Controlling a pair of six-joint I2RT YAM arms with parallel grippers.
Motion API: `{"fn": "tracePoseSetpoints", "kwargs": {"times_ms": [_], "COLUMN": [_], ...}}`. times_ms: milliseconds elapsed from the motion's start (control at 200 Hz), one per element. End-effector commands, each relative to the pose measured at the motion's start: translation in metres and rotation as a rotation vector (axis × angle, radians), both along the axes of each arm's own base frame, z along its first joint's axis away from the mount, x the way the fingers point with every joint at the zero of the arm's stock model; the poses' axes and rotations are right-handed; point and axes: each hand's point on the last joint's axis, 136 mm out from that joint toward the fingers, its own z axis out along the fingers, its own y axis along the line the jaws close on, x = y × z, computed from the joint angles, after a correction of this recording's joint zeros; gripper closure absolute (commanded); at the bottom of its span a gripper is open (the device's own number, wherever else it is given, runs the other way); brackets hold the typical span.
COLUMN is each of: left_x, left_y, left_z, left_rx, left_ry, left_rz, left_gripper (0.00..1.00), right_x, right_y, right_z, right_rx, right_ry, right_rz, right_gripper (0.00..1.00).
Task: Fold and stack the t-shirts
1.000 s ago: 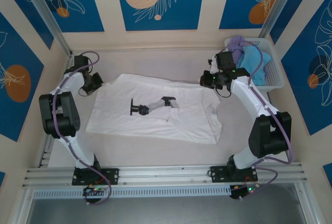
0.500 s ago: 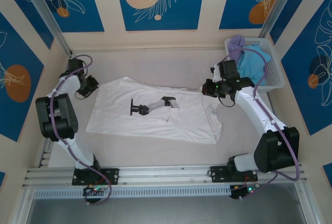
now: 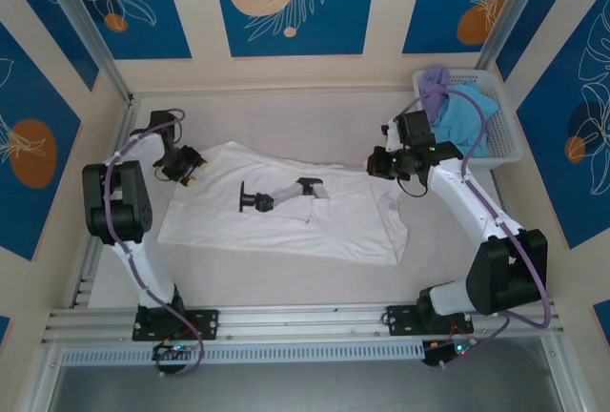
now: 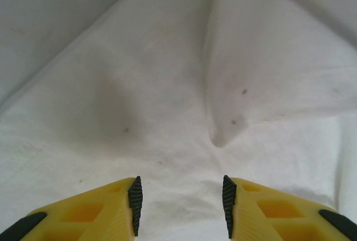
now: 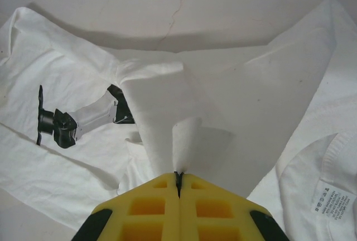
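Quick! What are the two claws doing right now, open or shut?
Left claw: open, holding nothing, above the white shirt.
Right claw: closed, pinching a fold of the white shirt.

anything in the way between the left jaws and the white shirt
Nothing visible does: the left gripper hangs with open jaws directly over bare cloth of the white t-shirt.

**One shirt spread, two bunched**

The white t-shirt [image 3: 286, 216] lies spread and wrinkled, left of the basket [image 3: 503, 153], with its dark print [image 3: 276, 195] facing up. Its basket-side edge is raised into a peaked fold. The light blue t-shirt [image 3: 467, 116] and the lavender t-shirt [image 3: 437, 80] sit crumpled inside the basket.
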Motion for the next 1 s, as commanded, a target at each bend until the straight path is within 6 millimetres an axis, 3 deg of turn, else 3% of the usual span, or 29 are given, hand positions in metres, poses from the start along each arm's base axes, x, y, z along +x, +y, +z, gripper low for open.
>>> {"fn": "tracePoseSetpoints", "kwargs": {"times_ms": [0,555,995], "left_x": [0.002,0.020,0.029], "left_y": [-0.009,-0.013,-0.016], "left_z": [0.001,-0.006,-0.007], "left_rx": [-0.077,-0.105,-0.101], "left_ry": [0.043,0.050,0.046], "left_rz": [0.096,0.124,0.106], "left_gripper": [0.56,0.54,0.60], "right_x": [0.005,0.004,0.001], "right_y": [0.007,0.009,0.011], "right_z": [0.006,0.004,-0.001], "right_rx": [0.011,0.001,-0.003], "right_ry": [-0.024,-0.022,-0.010], "right_rz": [0.020,0.023,0.031], "right_gripper": [1.00,1.00,1.00]}}
